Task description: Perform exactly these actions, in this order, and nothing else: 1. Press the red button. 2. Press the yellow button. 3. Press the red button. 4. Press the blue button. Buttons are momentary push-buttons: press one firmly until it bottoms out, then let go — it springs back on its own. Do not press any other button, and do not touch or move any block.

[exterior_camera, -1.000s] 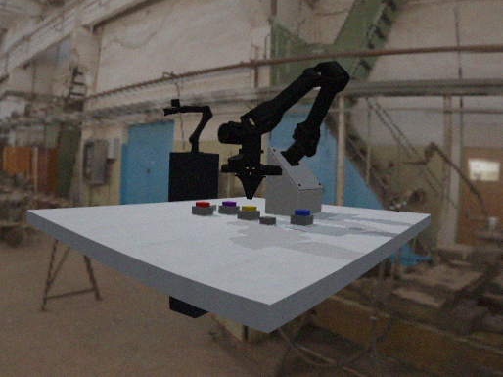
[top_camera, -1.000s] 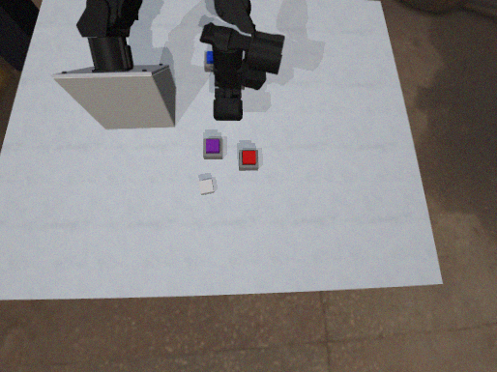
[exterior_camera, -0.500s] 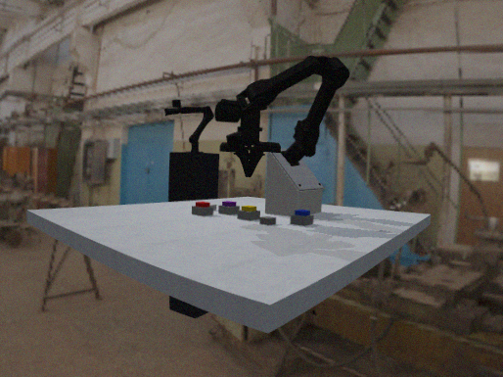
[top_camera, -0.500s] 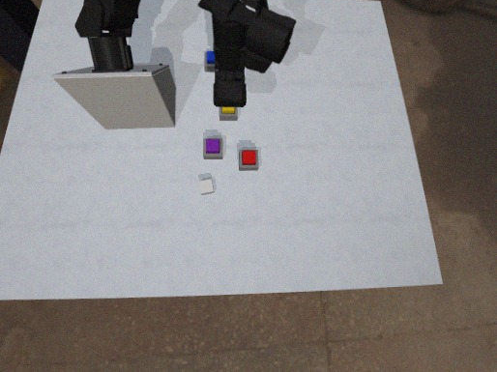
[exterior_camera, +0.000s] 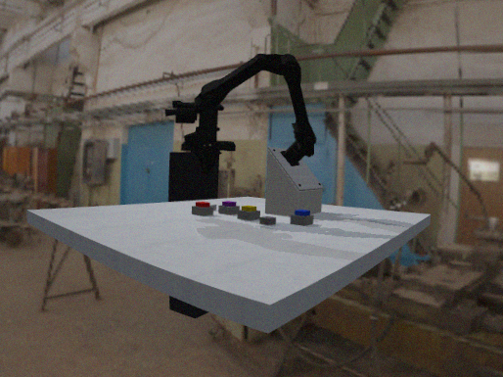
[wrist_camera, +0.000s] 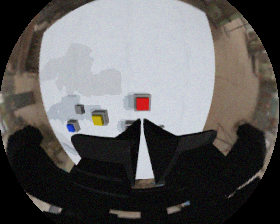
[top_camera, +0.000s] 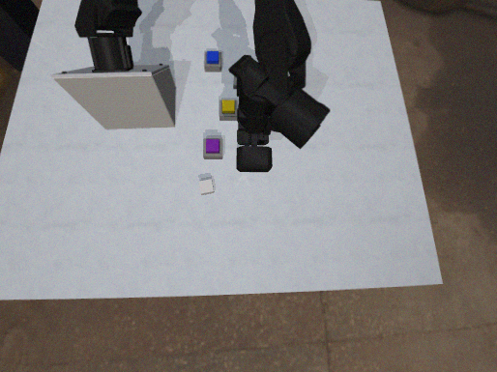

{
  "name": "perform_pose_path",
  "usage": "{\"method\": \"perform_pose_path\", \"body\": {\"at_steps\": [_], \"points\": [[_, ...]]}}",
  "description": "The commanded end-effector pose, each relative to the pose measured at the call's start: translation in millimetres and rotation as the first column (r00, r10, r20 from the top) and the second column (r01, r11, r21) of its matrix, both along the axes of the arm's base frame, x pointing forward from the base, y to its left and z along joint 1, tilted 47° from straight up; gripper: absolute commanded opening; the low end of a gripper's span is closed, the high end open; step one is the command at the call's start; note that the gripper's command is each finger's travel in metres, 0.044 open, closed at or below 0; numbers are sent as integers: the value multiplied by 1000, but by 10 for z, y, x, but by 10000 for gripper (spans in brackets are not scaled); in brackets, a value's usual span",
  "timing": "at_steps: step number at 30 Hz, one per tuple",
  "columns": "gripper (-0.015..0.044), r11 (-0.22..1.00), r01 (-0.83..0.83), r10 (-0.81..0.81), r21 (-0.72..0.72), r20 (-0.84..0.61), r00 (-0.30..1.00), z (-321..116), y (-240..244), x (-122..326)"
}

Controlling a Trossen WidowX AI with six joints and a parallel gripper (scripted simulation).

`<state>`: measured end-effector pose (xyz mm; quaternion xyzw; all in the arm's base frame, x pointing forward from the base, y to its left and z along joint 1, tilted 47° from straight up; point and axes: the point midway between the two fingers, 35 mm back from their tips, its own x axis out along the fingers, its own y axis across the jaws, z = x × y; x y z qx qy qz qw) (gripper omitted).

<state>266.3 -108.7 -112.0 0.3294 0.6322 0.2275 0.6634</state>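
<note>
Jaws of the gripper (wrist_camera: 143, 136) are standing clenched with nothing between them, the two dark fingers meeting in a narrow wedge in the wrist view. The gripper is hanging well above the bench (top_camera: 314, 225), as the exterior view is showing the wrist raised high over the row of buttons. In the top view the black arm (top_camera: 276, 37) is reaching down from the far edge and its wrist body is covering the spot to the right of the purple button (top_camera: 213, 146); the red button cannot be seen there.

The red button (wrist_camera: 143, 103) is showing in the wrist view just ahead of the fingertips, sitting on its grey base. In the exterior view it (exterior_camera: 203, 205) is lying at the left end of the row. The yellow button (top_camera: 228, 106) is sitting just left of the arm's wrist, and the blue button (top_camera: 213, 57) is lying farther back toward the arm's base. A small white block (top_camera: 206, 186) is resting near the purple button, apart from it. A grey wedge-shaped stand (top_camera: 121, 95) is sitting at the left rear of the bench.
</note>
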Motion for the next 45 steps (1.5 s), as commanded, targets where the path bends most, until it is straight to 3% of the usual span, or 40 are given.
{"method": "perform_pose_path", "body": {"at_steps": [1, 7, 45], "points": [[20, 1000, -8, 8, -7, 9, 1000, -51, -62, 23], [20, 1000, -8, 8, -4, 10, 1000, -476, 388, 84], [20, 1000, -8, 8, -2, 10, 1000, -716, 647, 117]]}}
